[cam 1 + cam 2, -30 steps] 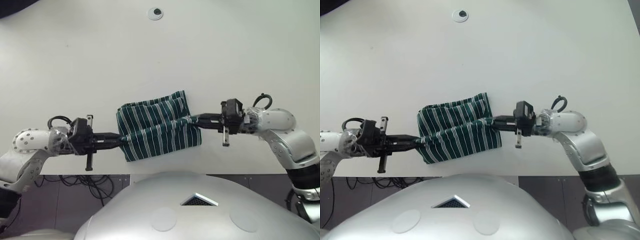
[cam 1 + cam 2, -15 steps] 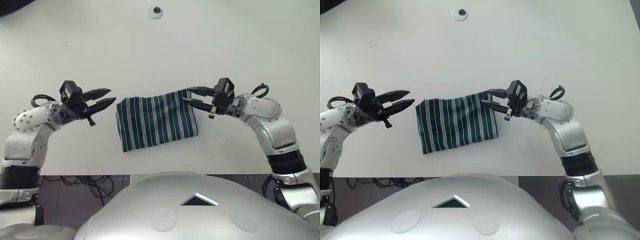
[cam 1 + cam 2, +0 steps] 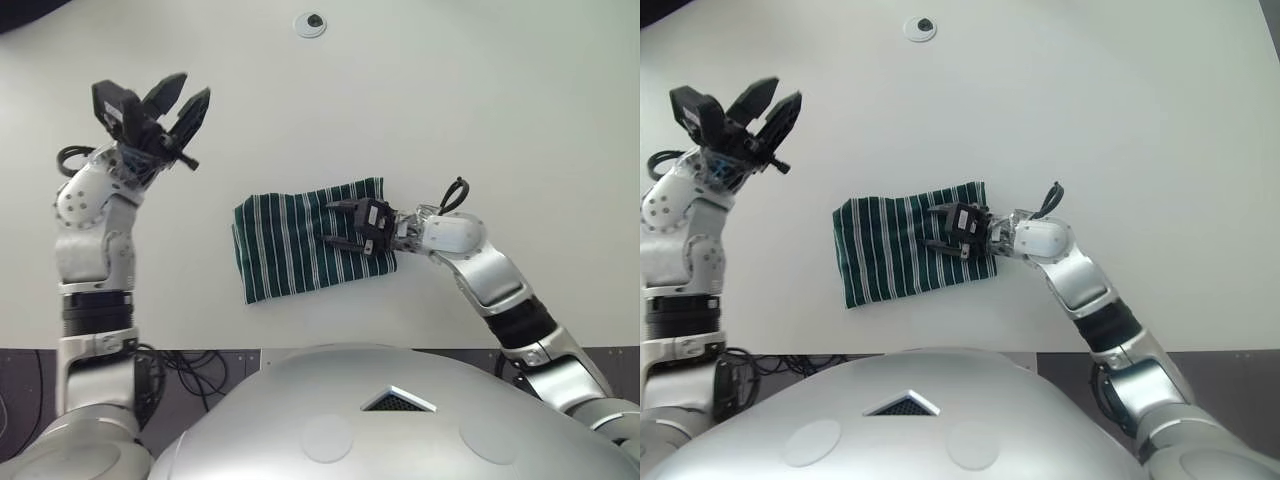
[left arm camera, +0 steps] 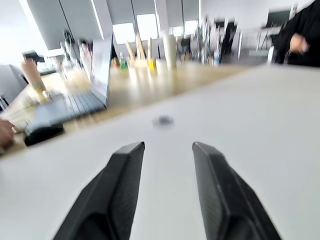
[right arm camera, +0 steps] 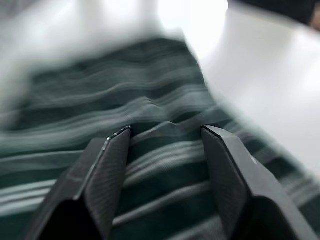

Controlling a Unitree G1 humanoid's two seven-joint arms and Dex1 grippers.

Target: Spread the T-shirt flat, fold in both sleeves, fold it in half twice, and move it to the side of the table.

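Grippers first: the right gripper is partly open and low over the right end of the shirt, tips aimed toward the robot's left, with nothing pinched. In its wrist view the striped cloth runs under and between both fingers, but I can't tell if the tips are actually touching the fabric. My guess is it's sitting there to grab or drag the bundle, since that's the end closest to that arm.

The left gripper is also partly open and empty. It's held up high, well apart from the shirt, probably just parked out of the way.

The shirt itself is already a compact striped rectangle, lying flat on the table near the front edge, roughly centre. So the folding looks done and only the move to the side is left, I reckon. There's a small round disc at the far edge, well away from everything
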